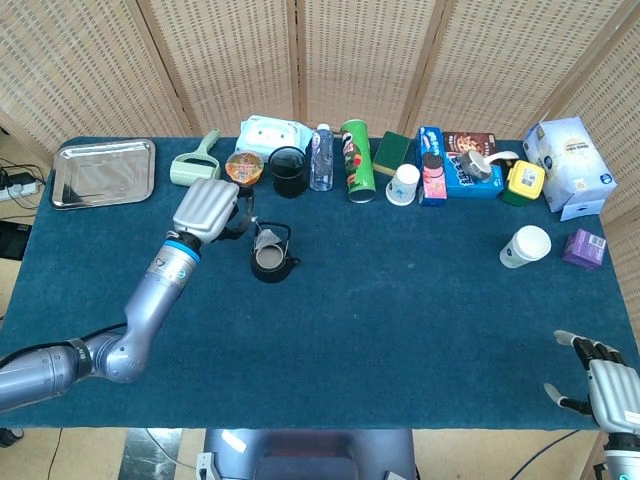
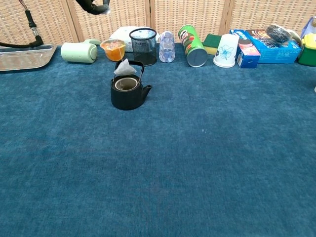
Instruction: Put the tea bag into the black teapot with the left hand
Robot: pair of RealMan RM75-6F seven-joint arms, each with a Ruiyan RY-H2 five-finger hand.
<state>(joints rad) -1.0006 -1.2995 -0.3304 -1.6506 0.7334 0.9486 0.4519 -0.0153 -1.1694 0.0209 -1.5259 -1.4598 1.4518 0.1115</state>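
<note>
The left hand [image 1: 208,209] hangs above the table [image 1: 400,290], just left of the teapot [image 1: 270,259], its fingers pinching the string from which the tea bag [image 1: 266,237] dangles; in the chest view only its dark fingertips [image 2: 96,6] show at the top edge; the bag [image 2: 124,68] hangs just over the teapot's [image 2: 128,92] open mouth, in front of the raised handle, not yet inside; the right hand [image 1: 612,387] sits at the table's near right corner, fingers spread and holding nothing; a steel tray [image 1: 103,172] lies at the far left; behind the teapot stand an orange cup [image 2: 113,49] and a mesh cup [image 2: 143,46], side by side; a green can [image 2: 192,46] lies tilted to their right.
</note>
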